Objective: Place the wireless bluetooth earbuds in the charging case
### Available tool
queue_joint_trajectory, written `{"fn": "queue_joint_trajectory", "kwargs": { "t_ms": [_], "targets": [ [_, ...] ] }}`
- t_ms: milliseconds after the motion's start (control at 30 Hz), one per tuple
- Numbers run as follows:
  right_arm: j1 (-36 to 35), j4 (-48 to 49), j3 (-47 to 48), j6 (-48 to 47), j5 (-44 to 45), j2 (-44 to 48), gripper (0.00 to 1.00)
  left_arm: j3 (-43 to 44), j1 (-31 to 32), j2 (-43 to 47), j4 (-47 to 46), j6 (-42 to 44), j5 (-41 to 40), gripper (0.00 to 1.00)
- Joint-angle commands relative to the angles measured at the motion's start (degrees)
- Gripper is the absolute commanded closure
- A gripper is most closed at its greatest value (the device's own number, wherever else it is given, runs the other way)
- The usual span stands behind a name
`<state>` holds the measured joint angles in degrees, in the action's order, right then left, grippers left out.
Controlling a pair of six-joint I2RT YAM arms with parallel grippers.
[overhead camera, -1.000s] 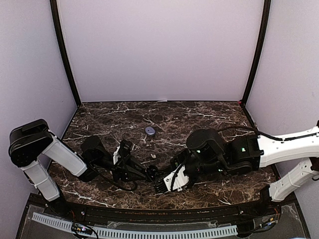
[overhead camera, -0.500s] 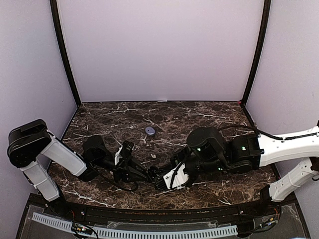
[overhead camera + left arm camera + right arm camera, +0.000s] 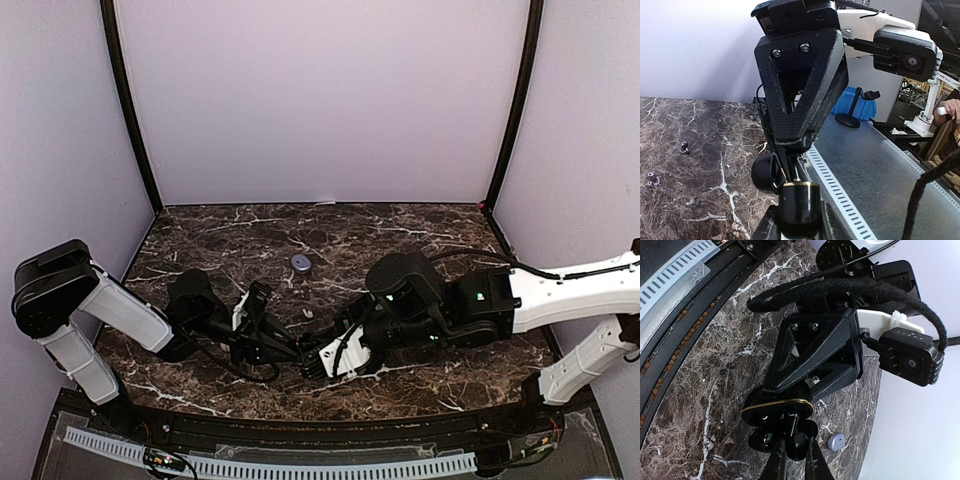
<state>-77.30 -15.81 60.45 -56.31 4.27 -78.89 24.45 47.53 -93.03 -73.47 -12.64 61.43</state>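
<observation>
Closing the last gap, the right gripper [image 3: 318, 360] has slid toward frame left in the top view and now meets the left gripper [image 3: 288, 350] at lower centre, so insertion looks about to begin. Left fingers [image 3: 765, 230] are clamped on the charging case [image 3: 776, 409], its gold-rimmed mouth facing the right gripper. Right fingers [image 3: 778, 467] stand narrow, pinching a dark earbud [image 3: 799, 439] just beside that mouth. Its long axis seems to run up the right wrist frame, slim end toward the case.
</observation>
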Motion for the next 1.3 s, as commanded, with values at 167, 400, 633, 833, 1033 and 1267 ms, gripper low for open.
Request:
{"fn": "queue_joint_trajectory", "kwargs": {
  "t_ms": [167, 400, 633, 833, 1033, 1267],
  "targets": [
    [0.4, 2.2, 1.4, 0.6, -0.6, -0.1, 0.95, 0.9, 0.3, 1.5, 0.1, 0.7, 0.0, 1.0],
    [0.5, 2.3, 1.8, 0.4, -0.5, -0.4, 0.95, 1.1, 0.3, 1.2, 0.5, 0.8, 0.1, 1.0],
    [0.6, 2.4, 2.3, -0.2, -0.7, -0.8, 0.95, 1.4, 0.4, 1.4, 1.2, 1.0, 0.2, 1.0],
    [0.8, 2.4, 2.7, -0.7, -0.9, -1.3, 0.95, 1.5, 0.4, 1.3, 1.4, 0.9, 0.2, 1.0],
    [0.9, 1.8, 2.7, -0.6, -0.6, -1.5, 0.95, 1.6, 0.4, 1.4, 1.4, 1.2, 0.3, 1.0],
    [1.0, 0.2, 3.4, -0.4, -0.4, -2.2, 0.95, 2.3, 0.4, 1.3, 2.6, 1.1, 0.3, 1.0]
  ]
}}
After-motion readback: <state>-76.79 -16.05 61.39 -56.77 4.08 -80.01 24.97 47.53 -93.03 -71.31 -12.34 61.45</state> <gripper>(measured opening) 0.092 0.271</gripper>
